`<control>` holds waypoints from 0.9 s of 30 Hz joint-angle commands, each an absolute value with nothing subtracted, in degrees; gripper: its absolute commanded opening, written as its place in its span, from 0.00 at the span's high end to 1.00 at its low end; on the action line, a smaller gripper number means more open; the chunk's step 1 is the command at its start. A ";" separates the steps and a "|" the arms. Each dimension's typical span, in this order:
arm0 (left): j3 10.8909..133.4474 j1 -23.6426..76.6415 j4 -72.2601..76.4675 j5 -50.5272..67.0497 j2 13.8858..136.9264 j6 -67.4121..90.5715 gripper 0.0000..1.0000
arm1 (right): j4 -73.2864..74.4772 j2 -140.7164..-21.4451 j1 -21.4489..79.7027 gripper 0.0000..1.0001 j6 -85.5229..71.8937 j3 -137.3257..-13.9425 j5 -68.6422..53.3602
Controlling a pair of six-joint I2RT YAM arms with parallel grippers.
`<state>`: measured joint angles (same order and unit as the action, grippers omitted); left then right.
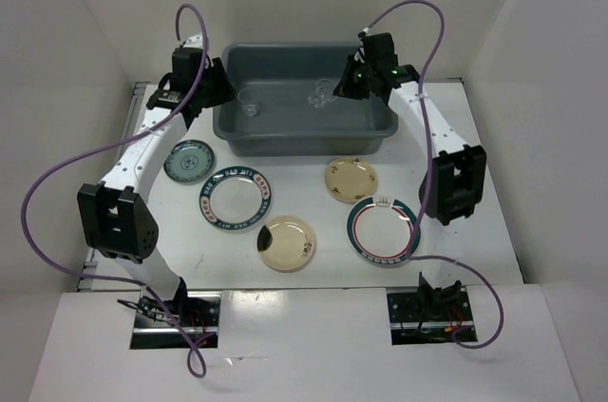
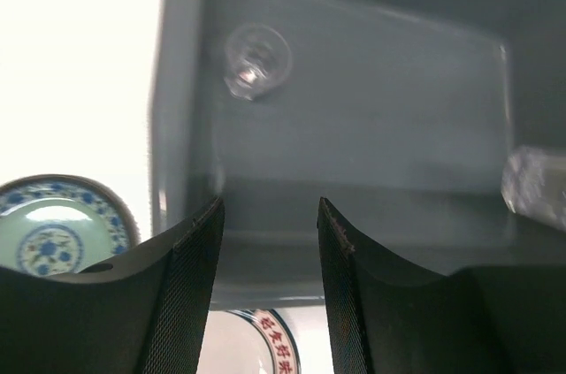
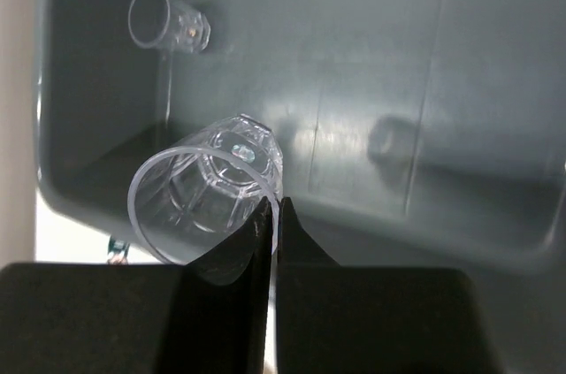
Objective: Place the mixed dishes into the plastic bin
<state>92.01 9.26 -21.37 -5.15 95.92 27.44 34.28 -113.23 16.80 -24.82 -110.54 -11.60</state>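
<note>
The grey-blue plastic bin point(image 1: 302, 143) stands at the back centre. One clear cup point(image 1: 250, 107) lies on its floor at the left, also in the left wrist view point(image 2: 256, 60). My right gripper point(image 3: 276, 206) is shut on the rim of a second clear cup point(image 3: 208, 193) and holds it over the bin's inside point(image 1: 320, 93). My left gripper point(image 2: 270, 206) is open and empty above the bin's left near wall point(image 2: 186, 82). On the table in front lie a teal saucer point(image 1: 188, 162), two patterned-rim plates point(image 1: 211, 195) point(image 1: 353, 226) and two cream plates point(image 1: 286, 242) point(image 1: 352, 179).
White walls close in the table on the left, back and right. Purple cables loop from both arms, the left one out over the table's left side point(image 1: 38, 193). The arm bases sit at the near edge point(image 1: 171, 312).
</note>
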 commanded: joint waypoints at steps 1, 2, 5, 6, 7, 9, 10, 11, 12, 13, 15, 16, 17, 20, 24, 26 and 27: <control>90.97 9.67 -17.67 0.08 97.20 28.65 0.46 | 33.92 -117.41 19.50 1.00 -21.19 -118.64 -9.41; 90.97 9.67 -17.67 0.70 97.73 28.65 0.46 | 36.19 -119.16 20.03 1.00 -20.57 -122.31 -8.45; 90.97 9.67 -17.67 1.23 97.73 28.65 0.46 | 39.45 -125.84 21.18 1.00 -20.04 -128.99 -3.62; 90.36 9.67 -17.67 1.23 97.73 28.65 0.46 | 41.29 -128.56 21.18 1.00 -20.04 -130.24 -0.38; 90.35 9.67 -17.67 1.23 97.73 28.65 0.46 | 42.35 -129.71 21.18 1.00 -20.04 -131.56 2.00; 88.87 9.67 -17.67 1.23 97.21 28.65 0.46 | 45.59 -131.65 21.18 1.00 -19.42 -135.34 6.92; 88.86 9.67 -17.67 1.23 97.21 28.65 0.46 | 46.40 -132.88 21.18 1.00 -18.64 -136.31 10.77; 87.99 9.67 -17.14 0.62 96.68 28.65 0.46 | 46.93 -132.89 21.18 1.00 -18.63 -137.54 12.29; 87.98 9.67 -17.14 0.62 96.68 28.65 0.46 | 46.93 -133.41 20.57 1.00 -18.63 -137.55 13.26; 87.37 9.67 -17.14 0.62 96.68 28.65 0.46 | 47.46 -133.42 20.57 1.00 -18.63 -137.55 14.75; 86.84 9.67 -17.14 0.62 96.68 28.65 0.46 | 48.16 -133.42 18.56 1.00 -18.63 -137.55 15.37; 86.84 9.67 -17.14 0.62 96.68 28.65 0.46 | 49.03 -134.03 17.94 1.00 -18.63 -137.55 15.38; 86.84 9.67 -16.62 0.62 96.68 28.65 0.46 | 49.04 -134.03 17.23 1.00 -18.63 -137.55 15.99; 86.22 9.67 -16.61 0.62 96.68 28.65 0.46 | 50.44 -134.65 14.95 1.00 -18.63 -135.89 18.01; 85.69 9.67 -16.61 0.09 97.21 28.65 0.46 | 49.31 -134.65 13.10 1.00 -18.63 -132.46 18.02; 85.17 9.67 -16.08 0.09 97.21 28.65 0.46 | 49.31 -135.26 12.57 0.98 -18.63 -131.84 17.23; 85.17 9.67 -16.08 0.09 97.21 28.65 0.46 | 49.31 -135.79 12.57 0.98 -18.63 -131.84 17.23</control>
